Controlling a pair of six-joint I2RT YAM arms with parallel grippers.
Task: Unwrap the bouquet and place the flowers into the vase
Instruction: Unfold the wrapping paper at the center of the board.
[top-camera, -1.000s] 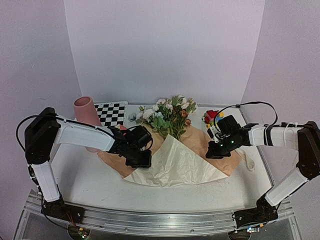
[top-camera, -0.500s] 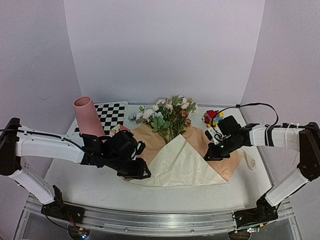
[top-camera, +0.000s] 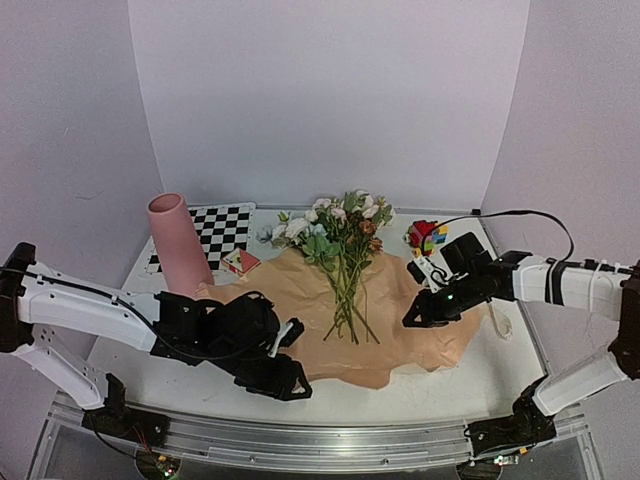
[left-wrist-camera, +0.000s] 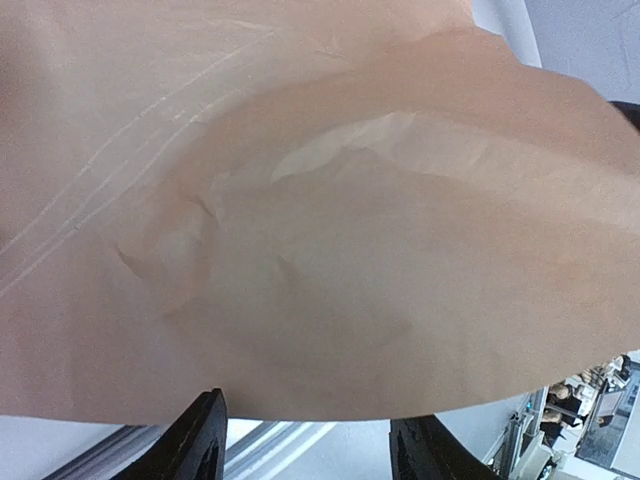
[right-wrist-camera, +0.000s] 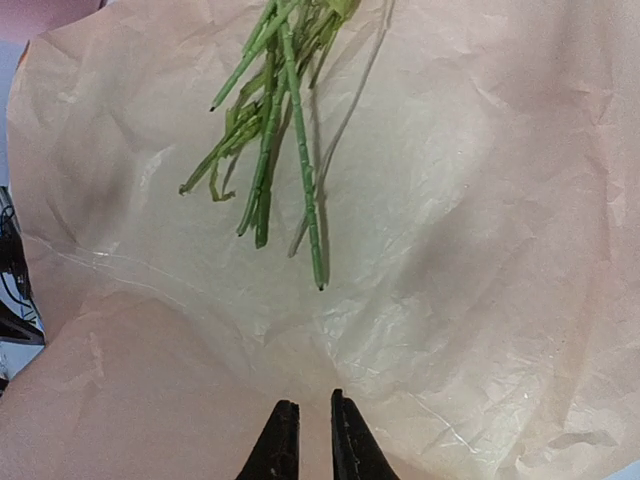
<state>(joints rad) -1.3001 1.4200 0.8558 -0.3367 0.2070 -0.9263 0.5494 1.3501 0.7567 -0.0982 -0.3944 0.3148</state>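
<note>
The bouquet's tan kraft paper (top-camera: 400, 340) lies spread across the table. The flowers (top-camera: 335, 235) rest on it, blooms toward the back wall and bare green stems (right-wrist-camera: 275, 130) fanned over the sheet. The pink vase (top-camera: 178, 240) leans at the back left, apart from both arms. My left gripper (top-camera: 287, 378) sits low at the paper's near-left edge. In the left wrist view the left gripper (left-wrist-camera: 315, 445) is open, with the paper (left-wrist-camera: 330, 250) just beyond its tips. My right gripper (top-camera: 410, 320) hovers over the sheet's right part. In the right wrist view the right gripper (right-wrist-camera: 313, 440) has its jaws a narrow gap apart, holding nothing.
A checkerboard card (top-camera: 222, 225) and a small red packet (top-camera: 240, 262) lie to the right of the vase. A colourful toy-brick block (top-camera: 425, 236) stands at the back right. A white cord (top-camera: 497, 322) trails beside the paper's right edge. The aluminium rail (top-camera: 320, 440) runs along the front.
The folded-over paper flap has been drawn forward and now lies open, baring the stems. My left gripper moved toward the front edge and opened off the paper. The right jaws parted slightly.
</note>
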